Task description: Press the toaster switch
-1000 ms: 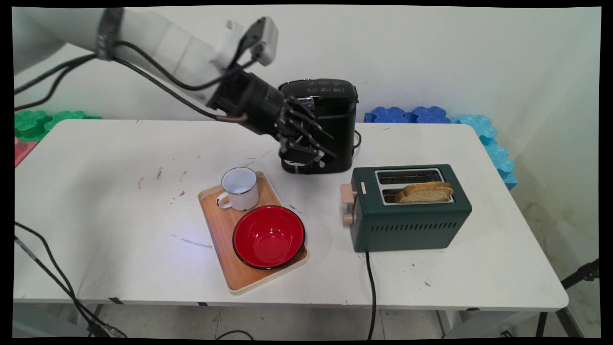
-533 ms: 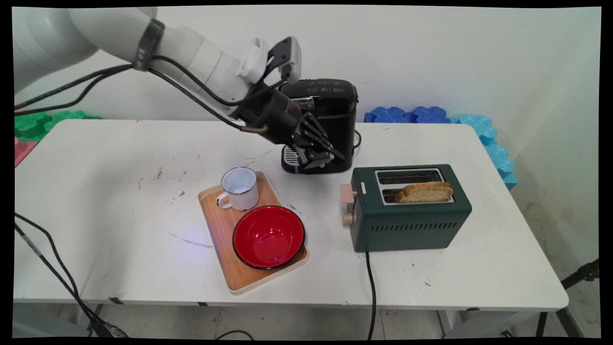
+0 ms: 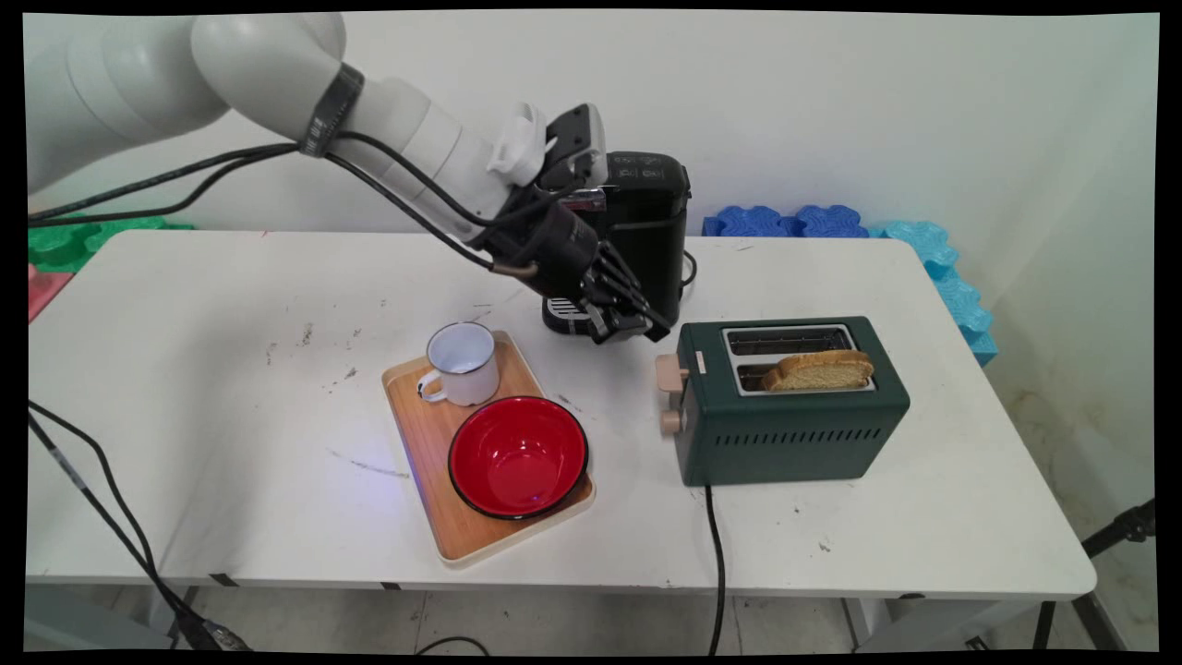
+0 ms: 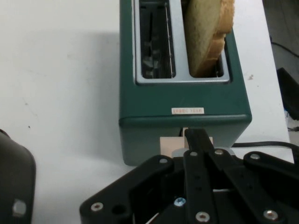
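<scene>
My gripper [image 3: 654, 327] is shut and empty, tilted down to the right, just left of and above the dark green toaster [image 3: 785, 406]. In the hand view its closed fingers [image 4: 198, 137] point at the toaster's [image 4: 187, 93] end face, right over the beige lever [image 4: 169, 143]. A slice of toast [image 3: 820, 369] stands in the near slot; the far slot is empty. The beige lever [image 3: 671, 373] and a round knob [image 3: 670, 423] sit on the toaster's left end. Whether my fingers touch the lever is unclear.
A black coffee machine [image 3: 656, 222] stands directly behind my hand. To the lower left, a wooden tray [image 3: 425, 434] carries a white mug [image 3: 461, 363] and a red bowl [image 3: 518, 456]. The toaster's black cord [image 3: 716, 563] hangs over the front edge.
My gripper has travelled right and down, from in front of the coffee machine to the toaster's lever end. Nothing on the table has moved.
</scene>
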Controlling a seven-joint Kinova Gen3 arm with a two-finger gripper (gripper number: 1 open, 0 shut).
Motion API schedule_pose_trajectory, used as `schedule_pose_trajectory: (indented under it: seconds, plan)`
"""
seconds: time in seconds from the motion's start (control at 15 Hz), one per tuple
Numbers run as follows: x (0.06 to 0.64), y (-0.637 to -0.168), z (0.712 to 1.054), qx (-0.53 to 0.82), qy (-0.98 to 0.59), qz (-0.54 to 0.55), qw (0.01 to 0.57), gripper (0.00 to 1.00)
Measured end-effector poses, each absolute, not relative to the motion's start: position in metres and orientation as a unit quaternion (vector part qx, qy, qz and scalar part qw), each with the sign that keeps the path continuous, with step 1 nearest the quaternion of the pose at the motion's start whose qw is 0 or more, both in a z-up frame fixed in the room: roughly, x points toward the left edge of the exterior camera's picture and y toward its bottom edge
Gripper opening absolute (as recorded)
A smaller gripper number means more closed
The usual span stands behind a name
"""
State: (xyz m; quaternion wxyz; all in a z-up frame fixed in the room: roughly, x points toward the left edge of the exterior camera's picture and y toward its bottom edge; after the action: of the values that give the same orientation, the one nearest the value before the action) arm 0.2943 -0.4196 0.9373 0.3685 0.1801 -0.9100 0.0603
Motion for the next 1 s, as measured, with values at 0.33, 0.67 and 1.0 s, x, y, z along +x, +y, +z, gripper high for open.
schedule_pose_trajectory:
  seconds: [0.33, 0.67, 1.0]
  plan:
    - [0.29, -0.42, 0.923, 0.183, -0.913, 0.051, 0.362, 0.0]
    - [0.286, -0.42, 0.912, 0.176, -0.914, 0.05, 0.361, 0.0]
    - [0.282, -0.421, 0.904, 0.175, -0.914, 0.047, 0.363, 0.0]
